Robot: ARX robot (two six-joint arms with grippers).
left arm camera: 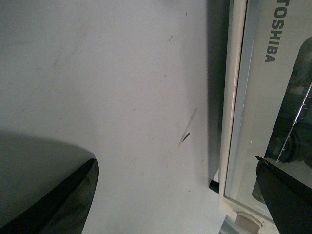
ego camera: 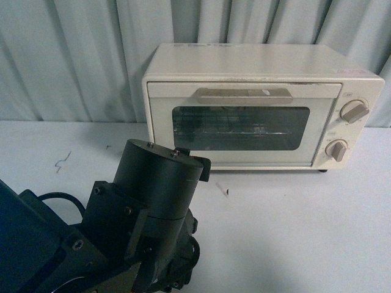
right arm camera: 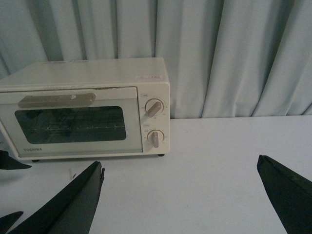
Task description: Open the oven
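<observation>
1. Viewing a small boxy cream-white toaster oven (ego camera: 263, 61) standing at the back of a pale white tabletop (ego camera: 305, 238), right of centre in the front view, close in front of a pleated grey-blue curtain (ego camera: 73, 55). Showing its glass-windowed door (ego camera: 239, 128) closed flush, so judging the task as not yet begun.
2. Reading the left gripper (left arm camera: 175, 200) as released: 2 dark fingers (left arm camera: 63, 204) spread wide, holding nothing, hovering low over the table just beside the bottom edge of the door. Being unable to tell from these views whether anything is touching the door.
3. Reading the right gripper (right arm camera: 180, 200) as released too, spread wide and empty, hanging well apart from the oven and facing its front.
4. Picking the flat beige bar handle (ego camera: 244, 95) along the top of the door as the place to take hold. Hooking or pinching it near the middle, then pulling outward and down, judging the door as hinging at its bottom edge.
5. Expecting a light sheet-metal body, likely sliding on the smooth table under a hard pull. Expecting also a stiff door, a smooth handle slipping from the pads, and fragile glass. Favouring a slow pull, perhaps bracing the top with the other arm.
6. Leaving alone the 2 round beige knobs (ego camera: 354, 112) at the right and the small dark scuff mark on the table in front.
</observation>
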